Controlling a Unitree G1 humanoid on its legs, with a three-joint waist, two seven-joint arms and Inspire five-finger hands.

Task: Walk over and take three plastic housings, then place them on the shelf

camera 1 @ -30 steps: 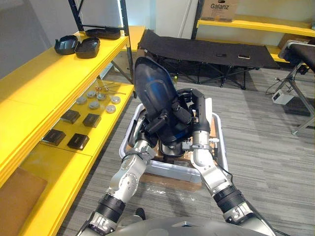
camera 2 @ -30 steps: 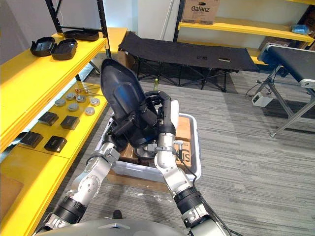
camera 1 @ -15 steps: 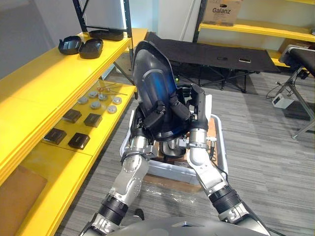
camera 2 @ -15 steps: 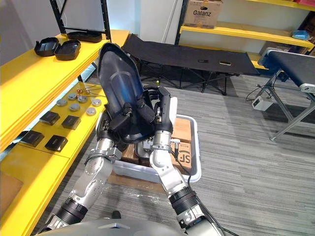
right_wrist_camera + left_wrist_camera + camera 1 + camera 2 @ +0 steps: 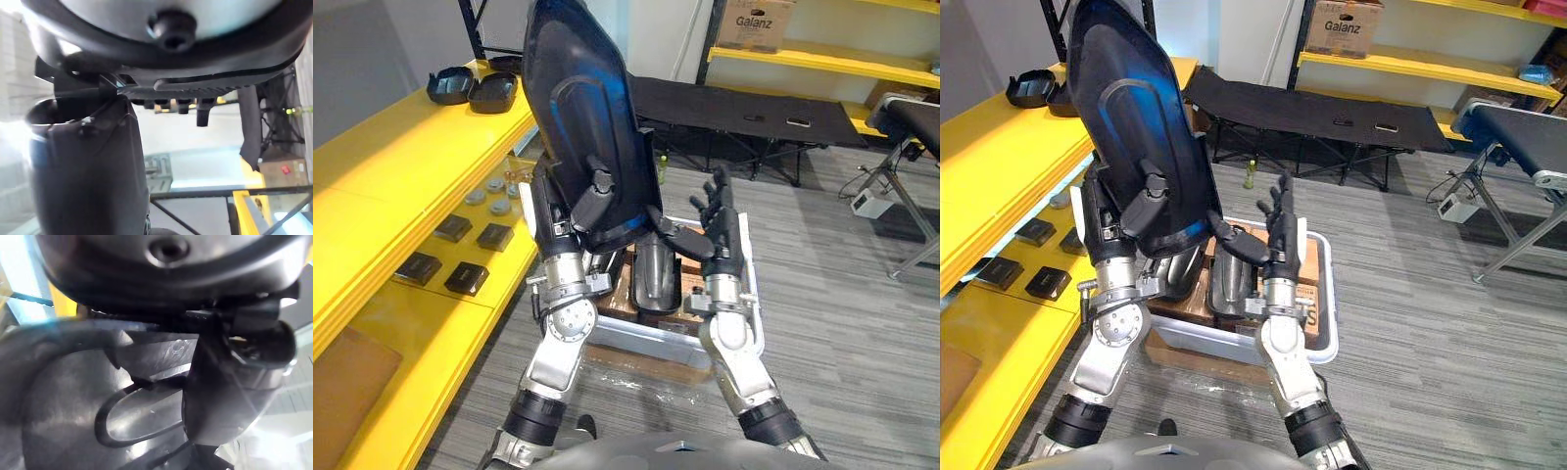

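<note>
with housings [image 5: 472, 89] already on the shelf [image 5: 401, 166], the left hand [image 5: 595, 199] grips a big housing [image 5: 579, 117] held high, right hand [image 5: 717, 223] spread open; placing it remains.

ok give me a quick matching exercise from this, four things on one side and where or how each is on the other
1 large black housing
2 right hand
3 white bin
4 cardboard box

a on the far yellow shelf
b on the floor, more housings inside
c fingers straight, open
d held up by the left hand

Pairs: 1-d, 2-c, 3-b, 4-a
</note>
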